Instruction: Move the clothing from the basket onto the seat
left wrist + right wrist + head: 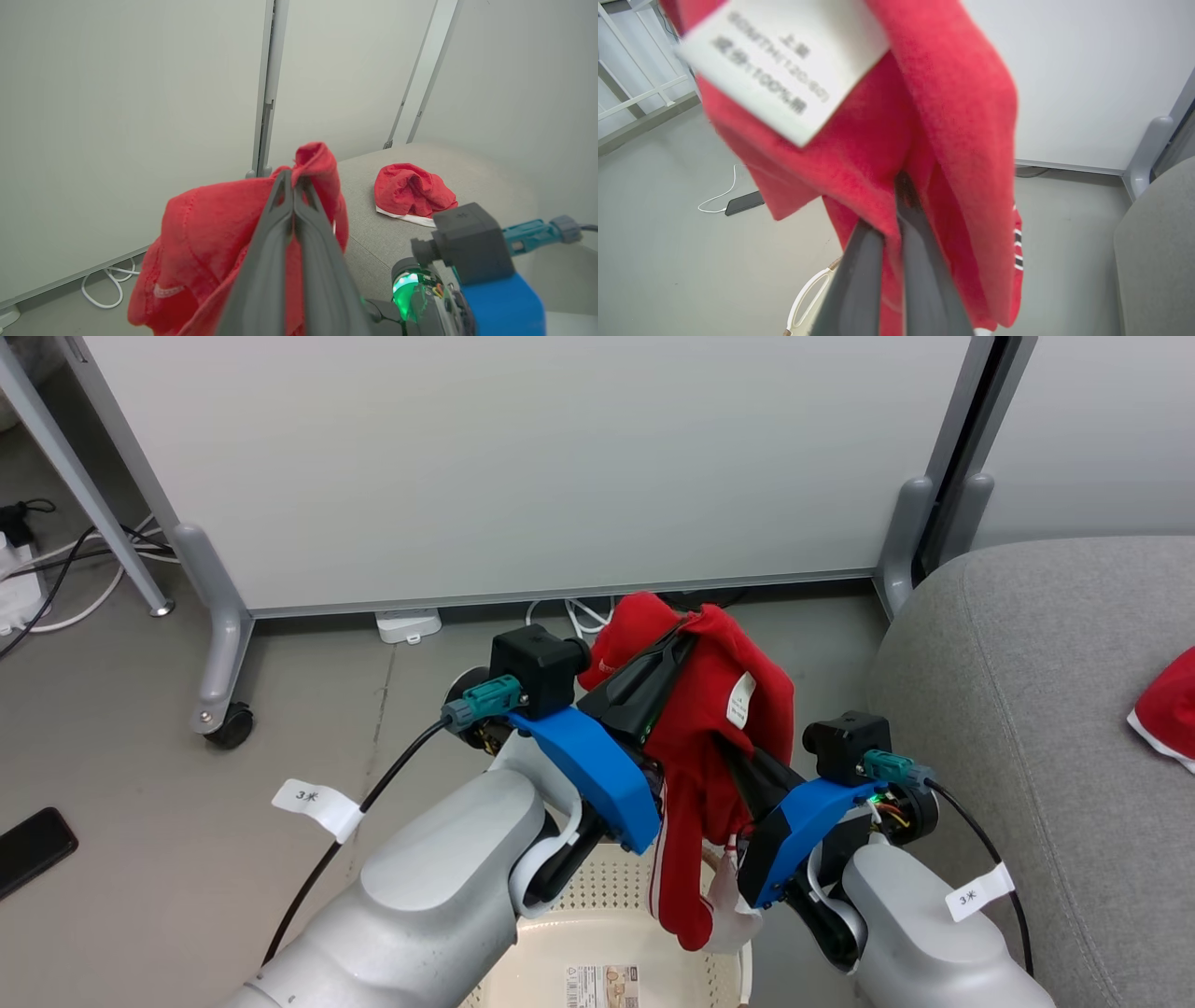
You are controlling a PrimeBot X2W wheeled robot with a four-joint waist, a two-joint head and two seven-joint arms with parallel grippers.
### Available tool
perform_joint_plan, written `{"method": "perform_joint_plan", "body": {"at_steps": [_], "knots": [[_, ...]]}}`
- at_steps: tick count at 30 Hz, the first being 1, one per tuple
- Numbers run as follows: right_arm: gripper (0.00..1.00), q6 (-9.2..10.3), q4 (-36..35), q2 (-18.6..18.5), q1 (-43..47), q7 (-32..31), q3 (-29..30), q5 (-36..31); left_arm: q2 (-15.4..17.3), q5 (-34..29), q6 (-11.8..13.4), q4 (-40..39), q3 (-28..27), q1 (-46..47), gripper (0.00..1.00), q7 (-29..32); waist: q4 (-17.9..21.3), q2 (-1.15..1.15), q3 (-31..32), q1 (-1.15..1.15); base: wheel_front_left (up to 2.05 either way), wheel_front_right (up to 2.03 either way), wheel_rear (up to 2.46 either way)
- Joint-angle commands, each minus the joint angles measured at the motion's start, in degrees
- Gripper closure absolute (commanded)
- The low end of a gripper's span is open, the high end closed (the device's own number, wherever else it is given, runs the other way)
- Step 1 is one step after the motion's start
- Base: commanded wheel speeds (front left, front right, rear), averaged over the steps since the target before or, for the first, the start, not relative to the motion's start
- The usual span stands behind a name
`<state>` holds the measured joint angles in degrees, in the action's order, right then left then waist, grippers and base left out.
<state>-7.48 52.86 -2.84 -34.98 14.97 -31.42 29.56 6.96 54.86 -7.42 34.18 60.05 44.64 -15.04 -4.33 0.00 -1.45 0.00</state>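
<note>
Head view: left gripper (pixel 686 637) and right gripper (pixel 738 753) are both clamping one red garment (pixel 709 728), its tail dangling over the basket (pixel 546 966) and its labelled bottom; a second garment (pixel 1172 709) is lying on the seat (pixel 1008 709), right of the basket.

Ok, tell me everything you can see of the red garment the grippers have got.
The red garment looks like soft knit fabric, bunched and draped, with a white tag showing and white stripes down its hanging end. Both grippers are shut on it: the left gripper pinches its upper fold, the right gripper a fold lower down. It hangs in the air above the basket; whether its lowest end touches the basket is unclear.
</note>
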Motion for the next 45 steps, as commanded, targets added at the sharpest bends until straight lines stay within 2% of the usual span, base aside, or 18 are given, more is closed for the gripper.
{"method": "perform_joint_plan", "body": {"at_steps": [1, 8, 10, 11, 21, 36, 45], "knots": [[1.0, -0.03, -0.5, -0.1, 0.7, 0.3, 0.0, -0.4, 0.2, -0.5, -0.1, 0.2, -0.4, -0.6, 1.0, -0.2, 0.1, 0.0, 0.0, 0.0, 0.0, 0.0, 0.0], [1.0, -0.03, -1.0, -0.1, 1.1, 0.3, 0.5, -1.2, 0.1, -0.9, -0.1, 0.6, -0.9, -1.0, 1.0, -0.2, 0.3, 0.0, 0.2, 0.0, 0.0, 0.0, 0.0], [1.0, -0.03, -1.0, -0.1, 1.4, 0.3, 0.6, -1.3, 0.2, -1.5, -0.1, 0.7, -1.6, -1.0, 0.49, -0.2, 0.3, 0.0, 0.2, 0.0, 0.0, 0.0, 0.0], [1.0, -0.03, -1.0, -0.1, 1.5, 0.3, 0.6, -1.3, 0.2, -1.7, -0.1, 0.8, -2.0, -1.3, 0.0, -0.2, 0.3, 0.0, 0.2, 0.0, 0.0, 0.0, 0.0], [1.0, -0.03, -1.3, -0.1, 1.7, 0.3, 1.6, -1.2, 1.4, -7.6, -0.1, -2.4, -8.8, -6.3, 0.0, -0.2, 0.4, 0.0, -0.1, 0.0, 0.0, 0.0, 0.0], [1.0, -0.03, -5.2, -0.1, 2.7, 0.3, 7.0, -4.4, 4.2, -19.4, -0.1, -10.7, -22.1, -21.3, 0.0, -0.2, 1.6, 0.0, -0.9, 0.0, 0.0, 0.0, 0.0], [1.0, -0.03, -9.0, -0.1, 5.0, 0.3, 9.0, -7.1, 4.6, -24.5, -0.1, -14.8, -29.8, -30.0, 0.0, -0.2, 3.7, 0.0, -0.9, 0.0, 0.0, 0.0, 0.0]]}}
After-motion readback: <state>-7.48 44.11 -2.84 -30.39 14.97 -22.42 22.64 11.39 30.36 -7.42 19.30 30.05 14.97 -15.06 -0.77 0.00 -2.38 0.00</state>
